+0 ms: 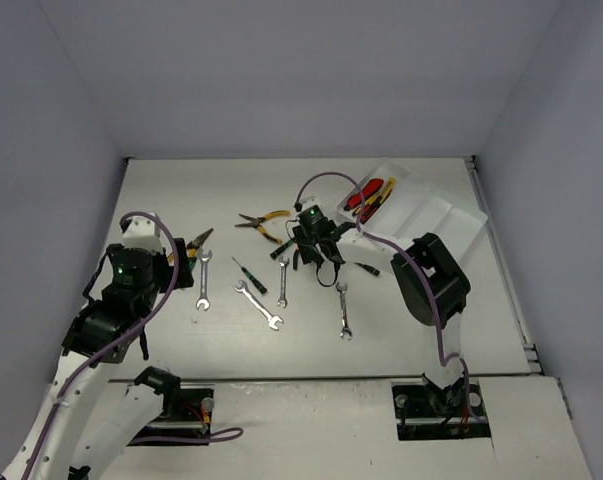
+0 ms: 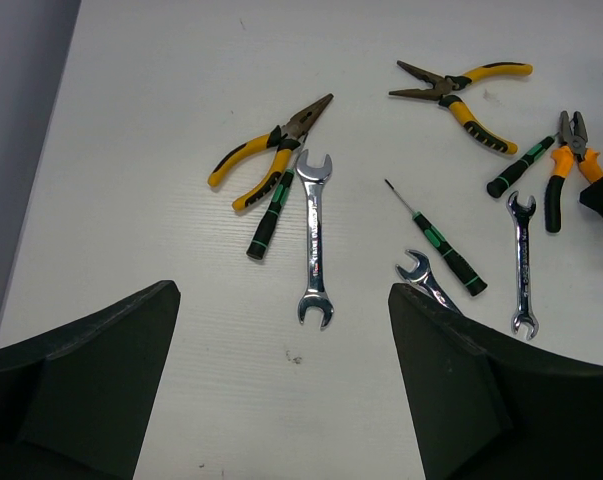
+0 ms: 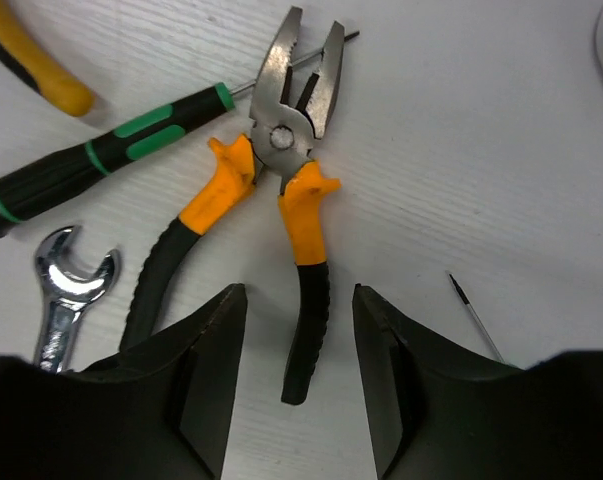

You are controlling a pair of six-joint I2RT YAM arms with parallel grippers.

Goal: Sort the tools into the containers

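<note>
Now, right gripper (image 3: 299, 300): jaws apart, one black handle of the orange pliers (image 3: 281, 140) between its fingers (image 3: 191, 400).
Orange pliers: flat on the table (image 3: 501, 120), beside a green-black screwdriver (image 3: 101, 160).
Left gripper (image 2: 283, 295): spread wide, nothing held, above a wrench (image 2: 314, 240).
Tray (image 1: 436, 212): far right, red and yellow tools (image 1: 371, 195) inside.

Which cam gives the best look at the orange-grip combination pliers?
Right wrist: the combination pliers are close up, with the head, pivot and orange grips clear. Left wrist shows the pliers small at its right edge. Top external mostly hides them under the right gripper.
</note>
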